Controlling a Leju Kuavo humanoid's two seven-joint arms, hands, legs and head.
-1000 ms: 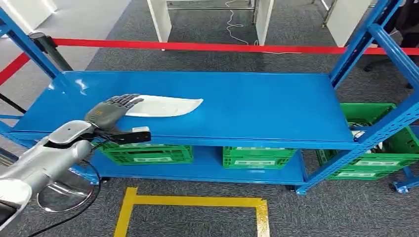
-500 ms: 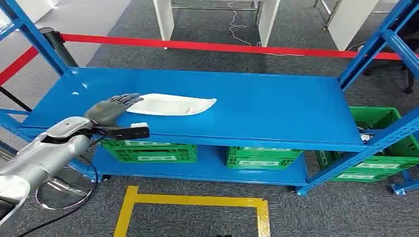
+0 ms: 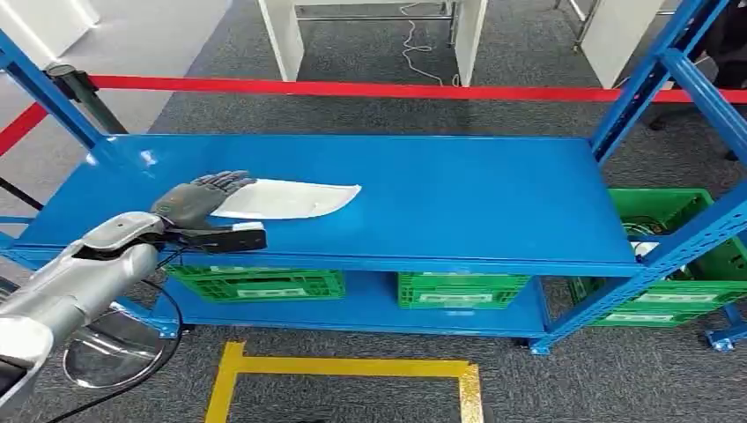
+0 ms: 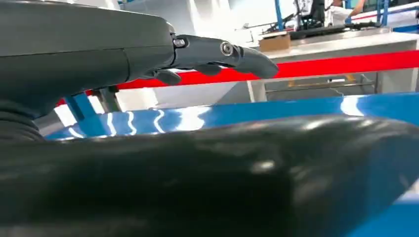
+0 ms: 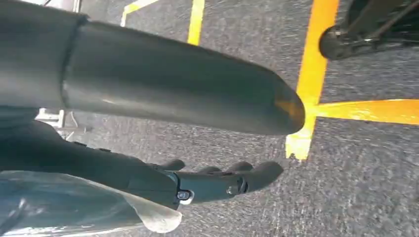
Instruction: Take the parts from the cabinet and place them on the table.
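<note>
Head view: left hand [image 3: 189,201] fingers [image 3: 227,181] spread flat, tips over the white part's [image 3: 291,199] near end on the blue shelf [image 3: 476,194].

You have green crates [image 3: 255,284] on the lower level, more at right, red barrier tape [image 3: 352,88] behind, and yellow floor tape [image 3: 343,368] on grey carpet [image 3: 564,388]

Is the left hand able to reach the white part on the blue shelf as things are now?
Probably yes. The left hand hovers at the near end of the white part, its fingers spread over that end, and nothing stands between them on the blue shelf.
</note>
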